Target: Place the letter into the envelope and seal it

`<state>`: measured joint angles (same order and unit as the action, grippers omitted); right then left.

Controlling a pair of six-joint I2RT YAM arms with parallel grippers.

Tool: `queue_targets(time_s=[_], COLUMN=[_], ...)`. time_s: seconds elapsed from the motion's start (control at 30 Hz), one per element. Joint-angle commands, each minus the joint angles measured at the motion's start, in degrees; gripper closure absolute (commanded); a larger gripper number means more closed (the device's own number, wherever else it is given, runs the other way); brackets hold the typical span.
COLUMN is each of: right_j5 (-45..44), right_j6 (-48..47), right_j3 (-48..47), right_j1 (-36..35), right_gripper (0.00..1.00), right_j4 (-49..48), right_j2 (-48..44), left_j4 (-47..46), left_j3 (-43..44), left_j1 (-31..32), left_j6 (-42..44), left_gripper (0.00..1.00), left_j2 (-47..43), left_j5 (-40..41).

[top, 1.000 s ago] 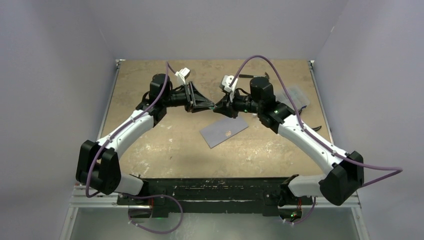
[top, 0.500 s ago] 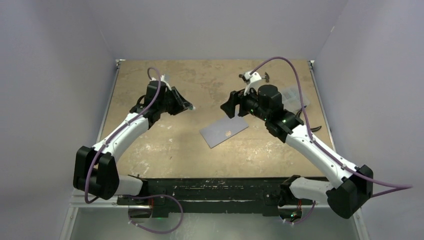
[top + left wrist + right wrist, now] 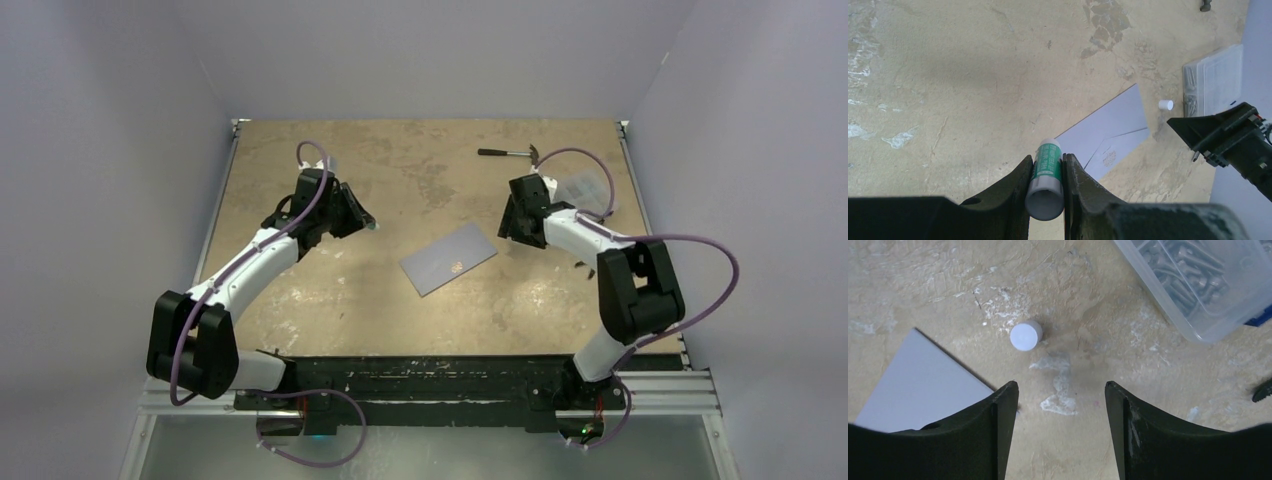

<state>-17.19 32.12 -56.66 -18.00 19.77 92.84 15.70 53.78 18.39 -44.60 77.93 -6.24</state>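
The grey-blue envelope (image 3: 448, 258) lies flat mid-table, its triangular flap down; it also shows in the left wrist view (image 3: 1113, 135) and the right wrist view (image 3: 923, 380). The cream letter is not in view. My left gripper (image 3: 366, 222) (image 3: 1048, 159) is shut on a green-and-white glue stick (image 3: 1049, 170), held above the table left of the envelope. My right gripper (image 3: 508, 226) (image 3: 1060, 386) is open and empty, right of the envelope. A small white cap (image 3: 1025, 335) stands on the table just beyond its fingers; it also shows in the left wrist view (image 3: 1165, 105).
A clear plastic box of screws (image 3: 1198, 285) sits at the right side (image 3: 590, 190). A hammer (image 3: 508, 153) lies at the back right. The table's edges and walls close in on both sides.
The two grippers, close together over mid-table a second ago, have drawn apart. The left one moved left with the glue stick; the right arm folded back to the right, its gripper now open.
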Motion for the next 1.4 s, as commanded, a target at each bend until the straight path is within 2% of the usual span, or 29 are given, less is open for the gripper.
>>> queue_targets(time_s=[0.0, 0.07, 0.3, 0.43, 0.57, 0.73, 0.83, 0.9, 0.97, 1.03, 1.2, 1.27, 1.37], right_j5=[-2.16, -2.39, -2.1, -1.58, -2.49, -1.98, -2.2, -0.73, 2.73, 8.64, 34.17, 43.27, 52.85], right_j6=[0.11, -0.83, -3.94, -4.26, -3.65, -3.48, -3.29, -3.65, -4.37, -5.08, -4.96, -1.34, 7.04], right_j3=[-4.95, -6.34, -10.04, -11.73, -12.22, -12.06, -11.47, -11.36, -11.72, -11.81, -12.06, -11.71, -9.28], right_j1=[0.42, 0.42, 0.42, 0.42, 0.42, 0.42, 0.38, 0.42, 0.42, 0.42, 0.42, 0.42, 0.19], right_gripper=[0.37, 0.4, 0.41, 0.51, 0.54, 0.7, 0.88, 0.96, 1.0, 1.0, 1.0, 1.0, 1.0], right_j4=[-2.57, -2.71, -3.57, -3.06, -2.15, -1.28, -1.76, -2.16, -2.4, -3.4, -9.74, -14.06, -24.5], right_j2=[4.04, 5.82, 10.71, 12.65, 13.1, 12.71, 11.97, 10.75, 8.44, 4.67, -6.08, -9.02, -13.19], left_j4=[-2.1, -2.17, -2.78, -2.95, -2.96, -2.61, -2.84, -4.03, -6.4, -9.29, -21.66, -29.69, -39.99], left_j3=[-0.04, -0.16, 0.25, 0.57, 1.0, 2.1, 2.58, 2.88, 3.54, 4.5, 5.68, 5.56, 5.91], left_j1=[-0.11, -0.12, -0.18, -0.16, -0.11, -0.16, -0.16, -0.12, -0.12, -0.12, -0.11, -0.03, -0.02], left_j6=[1.14, 1.09, 1.18, 1.22, 1.46, 1.83, 1.79, 1.44, 0.28, -1.74, -12.01, -16.96, -23.64], left_gripper=[1.0, 1.0, 1.0, 1.0, 1.0, 1.0, 1.0, 1.0, 1.0, 1.0, 1.0, 1.0, 1.0], left_j2=[-0.07, -0.06, 0.74, 1.46, 1.7, 1.48, 1.43, 1.44, 1.64, 1.97, 3.1, 3.93, 4.74], left_j5=[-1.56, -1.8, -2.58, -3.37, -3.59, -4.04, -5.01, -7.31, -11.1, -15.38, -24.51, -29.84, -33.31])
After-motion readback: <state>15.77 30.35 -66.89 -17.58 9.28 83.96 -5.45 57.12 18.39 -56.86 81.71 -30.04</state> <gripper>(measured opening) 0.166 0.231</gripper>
